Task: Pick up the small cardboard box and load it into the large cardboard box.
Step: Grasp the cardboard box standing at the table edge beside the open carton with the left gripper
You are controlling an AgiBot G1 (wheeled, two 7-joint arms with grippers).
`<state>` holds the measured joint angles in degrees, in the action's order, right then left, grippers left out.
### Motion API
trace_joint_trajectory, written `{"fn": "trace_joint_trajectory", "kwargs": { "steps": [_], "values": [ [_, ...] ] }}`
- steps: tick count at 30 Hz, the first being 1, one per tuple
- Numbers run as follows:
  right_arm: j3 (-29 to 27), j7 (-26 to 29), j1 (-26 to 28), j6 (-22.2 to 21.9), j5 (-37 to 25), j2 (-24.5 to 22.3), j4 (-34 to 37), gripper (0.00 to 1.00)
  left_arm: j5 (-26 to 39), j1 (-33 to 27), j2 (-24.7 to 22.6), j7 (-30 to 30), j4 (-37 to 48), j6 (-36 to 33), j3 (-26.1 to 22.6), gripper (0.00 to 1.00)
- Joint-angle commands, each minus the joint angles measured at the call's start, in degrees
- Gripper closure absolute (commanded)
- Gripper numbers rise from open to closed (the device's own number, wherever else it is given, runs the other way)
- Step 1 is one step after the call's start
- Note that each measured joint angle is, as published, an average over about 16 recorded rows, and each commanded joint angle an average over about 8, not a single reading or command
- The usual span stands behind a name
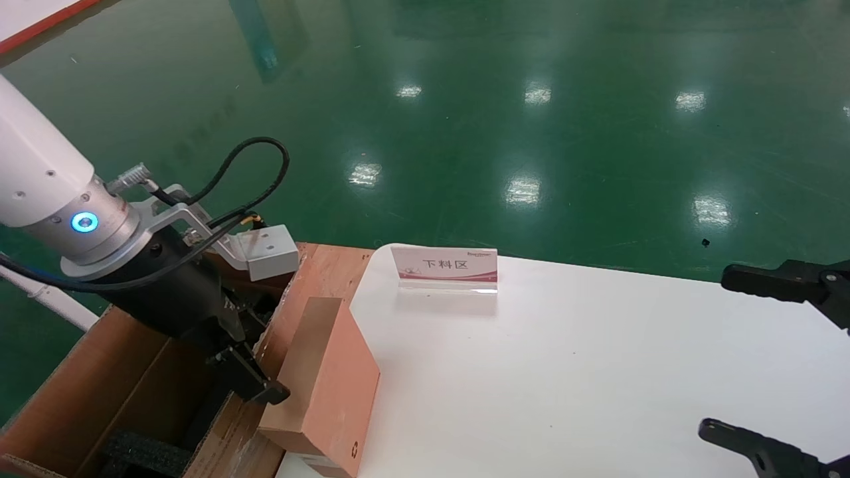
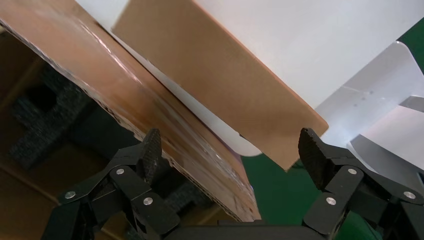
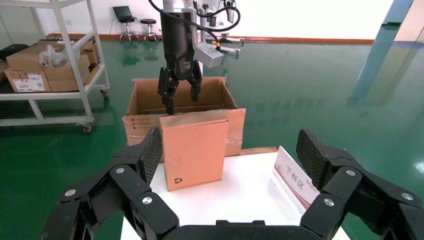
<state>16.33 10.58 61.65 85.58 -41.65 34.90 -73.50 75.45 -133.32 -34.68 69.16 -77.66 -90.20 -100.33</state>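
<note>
The small cardboard box (image 1: 332,385) stands upright on the white table's (image 1: 597,372) left edge, showing a recycling mark in the right wrist view (image 3: 194,150). Just left of it is the large cardboard box (image 1: 99,372), open, with black foam (image 2: 45,115) inside and a taped flap (image 2: 175,135) against the table. My left gripper (image 1: 259,385) hangs open over the carton's near wall, close beside the small box (image 2: 225,80), holding nothing. My right gripper (image 1: 716,350) stays open at the table's right side, facing the small box.
An acrylic sign (image 1: 446,265) with Chinese characters stands at the table's far edge. Green floor surrounds the table. A white shelf cart (image 3: 50,60) with cartons stands beyond the large box.
</note>
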Motion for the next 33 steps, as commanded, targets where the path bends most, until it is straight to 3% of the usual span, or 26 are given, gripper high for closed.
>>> {"fn": "trace_joint_trajectory", "kwargs": {
  "steps": [1,9,33],
  "values": [
    [0.01,0.0,0.0,0.0,0.01,0.0,0.0,0.0,-0.55,-1.21,-0.79,1.23,0.01,0.17,-2.55,0.0],
    [0.04,-0.02,0.01,-0.02,0.03,-0.02,0.0,0.0,0.5,-2.56,-2.61,4.54,-0.19,3.18,-6.45,0.0],
    [0.13,-0.07,0.03,-0.06,0.09,-0.06,0.0,0.0,-3.38,-0.59,-2.06,3.95,-0.21,6.05,-6.52,0.0]
  ]
}}
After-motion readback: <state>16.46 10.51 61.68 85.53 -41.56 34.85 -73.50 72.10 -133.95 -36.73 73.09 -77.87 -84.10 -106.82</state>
